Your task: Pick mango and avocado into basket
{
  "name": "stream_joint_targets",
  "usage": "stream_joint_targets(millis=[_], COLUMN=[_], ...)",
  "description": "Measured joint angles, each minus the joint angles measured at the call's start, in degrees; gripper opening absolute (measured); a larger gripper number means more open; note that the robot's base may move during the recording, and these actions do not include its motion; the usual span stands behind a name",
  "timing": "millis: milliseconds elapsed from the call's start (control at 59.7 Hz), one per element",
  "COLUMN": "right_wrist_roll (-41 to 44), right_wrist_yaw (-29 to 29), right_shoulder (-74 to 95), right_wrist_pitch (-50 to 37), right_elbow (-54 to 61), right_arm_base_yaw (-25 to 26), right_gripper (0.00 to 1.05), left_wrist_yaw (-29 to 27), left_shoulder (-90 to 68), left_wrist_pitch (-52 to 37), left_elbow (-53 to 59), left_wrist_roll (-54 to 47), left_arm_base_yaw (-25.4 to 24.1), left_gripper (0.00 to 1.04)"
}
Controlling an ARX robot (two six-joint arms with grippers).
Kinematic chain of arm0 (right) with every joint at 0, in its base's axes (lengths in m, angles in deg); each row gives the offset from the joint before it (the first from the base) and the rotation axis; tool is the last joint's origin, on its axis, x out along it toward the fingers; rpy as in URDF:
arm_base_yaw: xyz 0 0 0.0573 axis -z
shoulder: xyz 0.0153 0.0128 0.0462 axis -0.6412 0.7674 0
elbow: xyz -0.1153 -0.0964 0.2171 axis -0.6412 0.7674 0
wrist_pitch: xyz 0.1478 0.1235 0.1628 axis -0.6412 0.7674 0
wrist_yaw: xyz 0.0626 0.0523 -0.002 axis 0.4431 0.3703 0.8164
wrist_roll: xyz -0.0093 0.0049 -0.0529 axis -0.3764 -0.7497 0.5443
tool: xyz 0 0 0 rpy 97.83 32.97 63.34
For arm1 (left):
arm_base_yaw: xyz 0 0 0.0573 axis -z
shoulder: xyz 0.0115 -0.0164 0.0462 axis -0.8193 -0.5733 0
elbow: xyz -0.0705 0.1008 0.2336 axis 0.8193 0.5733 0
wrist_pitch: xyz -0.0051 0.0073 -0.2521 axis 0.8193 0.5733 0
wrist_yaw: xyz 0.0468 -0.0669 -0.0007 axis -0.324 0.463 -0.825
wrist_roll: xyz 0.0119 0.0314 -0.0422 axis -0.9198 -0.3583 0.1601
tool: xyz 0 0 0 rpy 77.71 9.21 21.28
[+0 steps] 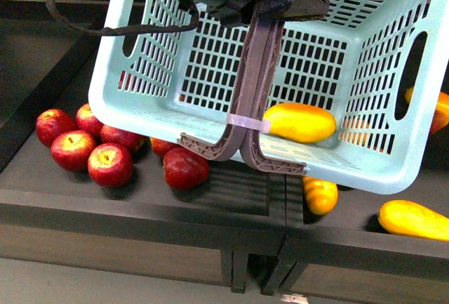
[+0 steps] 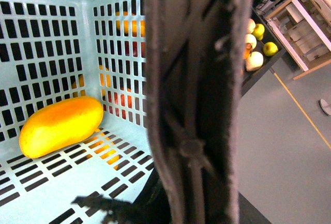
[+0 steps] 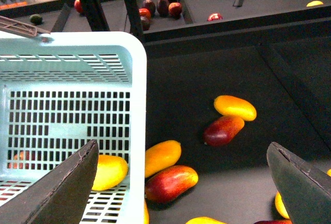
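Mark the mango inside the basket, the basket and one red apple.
mango (image 1: 298, 122), front view, middle of its skin.
basket (image 1: 140, 118), front view, near rim's left part.
red apple (image 1: 110, 164), front view, its front face.

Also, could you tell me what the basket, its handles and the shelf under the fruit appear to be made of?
The basket looks like moulded plastic, light teal with a slight sheen, judging by its slotted lattice walls and rounded rim. The handles seem to be cut-out grips in the same light teal plastic. The shelf is dark and matte; painted wood or coated board, I cannot tell.
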Motion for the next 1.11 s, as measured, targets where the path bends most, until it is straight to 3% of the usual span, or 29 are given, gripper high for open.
stream_joint_targets(millis=[1106], right_wrist_roll=[0.0], right_wrist_yaw=[-0.1], right_shoulder=[-0.3], right_wrist_pitch=[0.1], right_elbow=[0.3], right_arm_base_yaw=[0.0], right_gripper=[0.96], left_wrist_yaw=[0.2], left_shoulder=[0.0], left_wrist_pitch=[0.0], left_elbow=[0.0], left_wrist_roll=[-0.1], left_arm_base_yaw=[0.0], left_gripper=[0.05])
